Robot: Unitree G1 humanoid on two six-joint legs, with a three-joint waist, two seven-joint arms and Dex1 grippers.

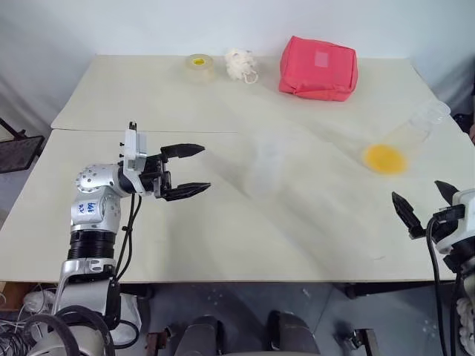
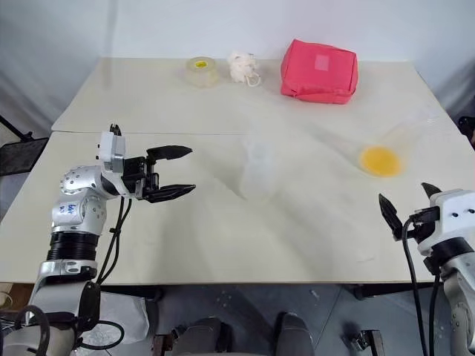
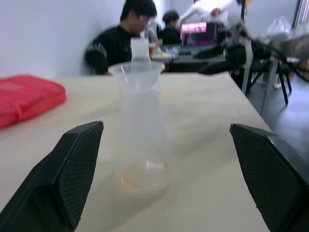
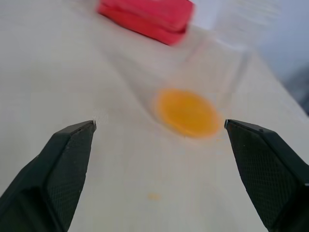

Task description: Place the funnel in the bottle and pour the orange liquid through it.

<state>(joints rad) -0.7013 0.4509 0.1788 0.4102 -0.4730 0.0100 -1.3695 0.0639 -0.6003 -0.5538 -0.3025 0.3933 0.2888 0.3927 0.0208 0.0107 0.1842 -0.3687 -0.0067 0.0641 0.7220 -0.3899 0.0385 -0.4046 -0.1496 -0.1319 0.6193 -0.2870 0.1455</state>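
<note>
Orange liquid just beyond spread right fingers.

Clear bottle beyond the spread left hand fingers.

two pale tables pushed together before a plain white wall, grey floor below.

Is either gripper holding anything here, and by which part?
Nothing is held. The left gripper and right gripper both have open, empty jaws.
</note>
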